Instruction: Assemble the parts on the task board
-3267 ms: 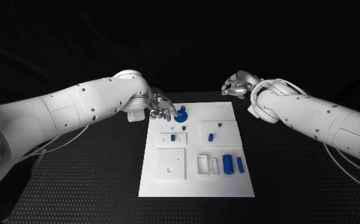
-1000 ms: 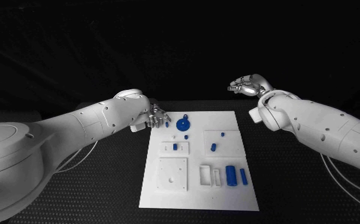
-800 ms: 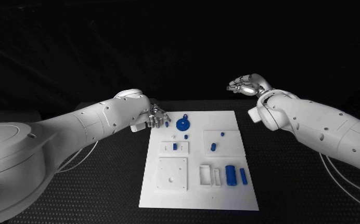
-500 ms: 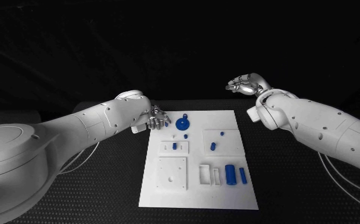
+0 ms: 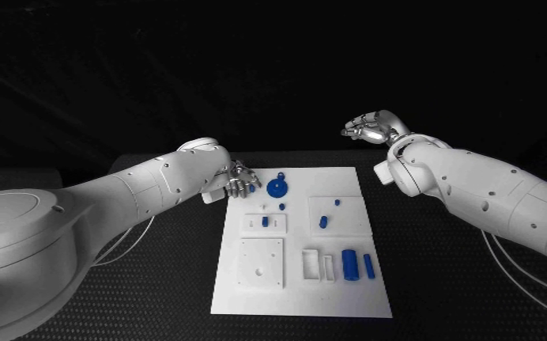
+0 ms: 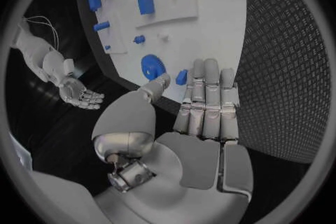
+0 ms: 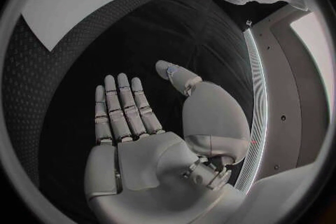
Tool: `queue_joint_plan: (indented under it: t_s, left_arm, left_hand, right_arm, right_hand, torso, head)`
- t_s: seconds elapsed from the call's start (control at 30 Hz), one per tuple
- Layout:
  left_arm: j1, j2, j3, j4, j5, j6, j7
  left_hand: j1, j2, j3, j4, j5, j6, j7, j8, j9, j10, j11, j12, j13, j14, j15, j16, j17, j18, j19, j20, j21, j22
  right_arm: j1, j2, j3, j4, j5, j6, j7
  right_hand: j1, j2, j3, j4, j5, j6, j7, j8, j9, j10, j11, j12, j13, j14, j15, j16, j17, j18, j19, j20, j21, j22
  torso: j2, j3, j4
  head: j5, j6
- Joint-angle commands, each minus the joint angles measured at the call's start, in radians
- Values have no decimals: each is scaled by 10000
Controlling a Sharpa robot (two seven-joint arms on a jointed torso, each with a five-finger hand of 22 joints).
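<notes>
The white task board (image 5: 342, 183) lies in the middle of the table. A round blue part (image 5: 277, 191) with a small peg (image 5: 281, 176) beside it sits near the board's far left corner. My left hand (image 5: 237, 179) is down at that corner with its fingers stretched out (image 6: 203, 117) and holds nothing. A small blue piece (image 6: 181, 77) lies just past its fingertips, next to the round part (image 6: 152, 65); I cannot tell if they touch. My right hand (image 5: 367, 129) is raised beyond the far right corner, its palm bare and fingers straight (image 7: 140, 134).
Other blue parts sit on the board: a small one in the left middle block (image 5: 265, 221), an oblong one (image 5: 322, 221) in the right middle, and two tall ones (image 5: 350, 265) near the front right. A white square plate (image 5: 260, 262) lies front left.
My left hand has come down near the round blue part at the board's far left corner. The right hand has stayed raised. The camera has shifted a little.
</notes>
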Motion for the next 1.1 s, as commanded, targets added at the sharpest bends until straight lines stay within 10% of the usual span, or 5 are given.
queue_joint_plan:
  t_s: [0.03,0.63,0.87,1.1]
  left_arm:
    - [-88,43,-23,-22,227,97,120]
    - [-89,41,-22,-52,282,158,185]
    - [-89,31,-19,-94,443,62,276]
    - [-88,-17,-18,-54,465,1,365]
  left_hand:
    - [57,162,42,-162,59,-47,11,-43,-110,98,-19,-84,36,66,-24,-58,39,119,75,-260,-77,30]
    - [481,888,317,-899,174,148,-79,173,-173,307,-90,-186,225,153,-40,-109,240,71,156,-270,-152,157]
    - [505,1268,442,-1219,739,376,-171,347,-227,540,-181,-205,380,238,-63,-109,401,40,237,-291,-202,253]
    - [-88,1520,432,-1509,2055,754,-325,580,-317,917,-316,-253,616,382,-141,-46,682,25,393,-367,-255,439]
  right_arm:
    - [3,1,4,10,-54,81,99]
    - [3,-5,4,0,-71,146,60]
    - [3,-22,4,8,-78,173,48]
    - [3,-42,4,13,-79,203,40]
  right_hand:
    - [124,4,-32,51,64,-89,285,10,-18,27,36,-57,-20,-38,26,45,-20,-147,-67,24,-47,17]
    - [127,3,-43,54,110,-96,286,22,-28,44,36,-72,-54,-77,46,46,-57,-166,-107,27,-70,65]
    - [128,4,-46,55,119,-98,287,25,-31,48,37,-77,-64,-86,51,48,-68,-171,-116,27,-76,81]
    - [128,3,-49,56,124,-101,288,28,-34,51,37,-81,-72,-93,53,50,-76,-174,-123,27,-80,93]
  torso:
    - [-1,2,-2]
    - [-6,-2,1]
    - [-7,-3,12]
    - [-9,-3,5]
  head:
    - [-6,-7]
    - [-18,-35]
    - [-27,-53]
    - [-32,-47]
